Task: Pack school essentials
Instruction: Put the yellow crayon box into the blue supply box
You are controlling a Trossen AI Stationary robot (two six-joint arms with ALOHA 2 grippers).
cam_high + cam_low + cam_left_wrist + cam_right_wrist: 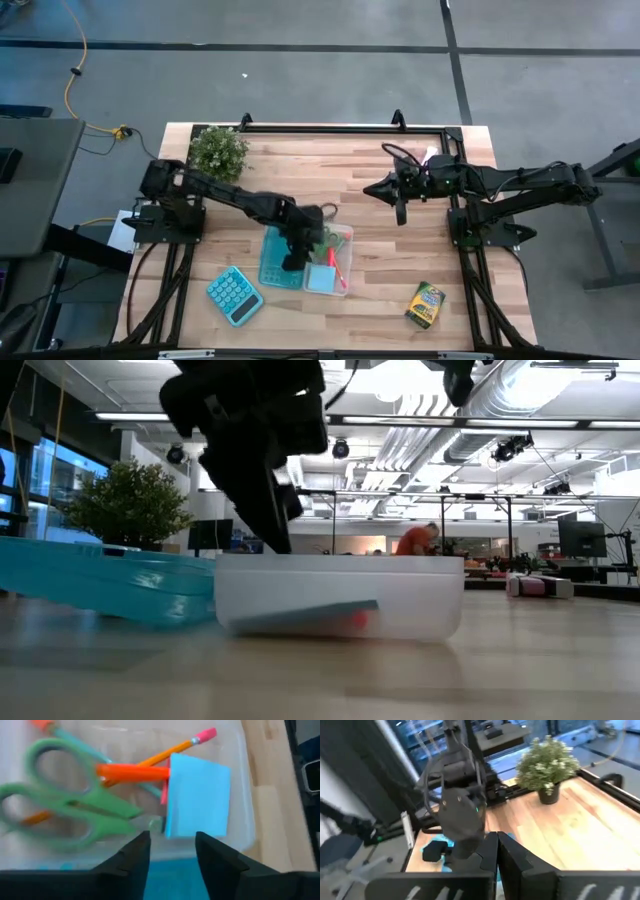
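Note:
A clear plastic box [349,262] stands on the table near its front middle, beside a teal lid [272,262] on its left. In the box lie green-handled scissors [75,815], a light-blue note pad [197,802], an orange-red marker [132,771] and a pencil [170,751]. My left gripper [172,852] is open and empty, pointing down over the seam between lid and box [400,595]. A yellow-green crayon box [425,305] lies flat at the front right. My right gripper [372,188] is shut and empty, in the air over the table's far right part.
A teal calculator [235,295] lies at the front left. A small potted plant [218,150] stands at the far left corner. Bare wood lies between the clear box and the crayon box and across the table's far middle.

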